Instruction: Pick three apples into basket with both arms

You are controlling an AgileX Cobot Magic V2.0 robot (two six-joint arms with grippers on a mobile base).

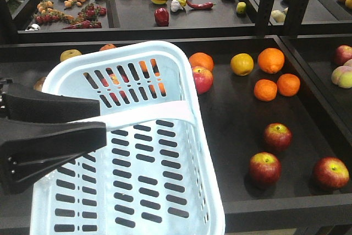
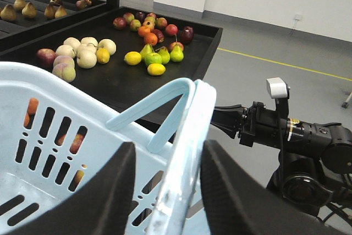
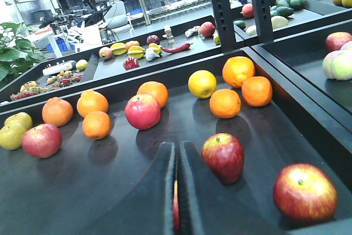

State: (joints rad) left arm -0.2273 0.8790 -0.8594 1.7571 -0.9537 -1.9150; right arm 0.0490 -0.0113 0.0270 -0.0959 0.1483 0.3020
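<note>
The left gripper clamps the pale-blue slotted basket rim; the right gripper, nearly closed, holds nothing

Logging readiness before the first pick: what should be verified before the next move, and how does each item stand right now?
1. Basket secured: ok. The left gripper has its fingers on either side of the rim of the basket, which is held raised and tilted.
2. Room in basket: ok. No apple lies inside; fruit shows only through the slots.
3. Apples accessible: ok. The front apple and two others lie apart, nothing on top of them.
4. Right gripper open for a grasp: not ok. Its jaws are nearly together and hold nothing.
5. Right gripper lined up on an apple: cannot tell. Only a red sliver shows through the gap.
</note>
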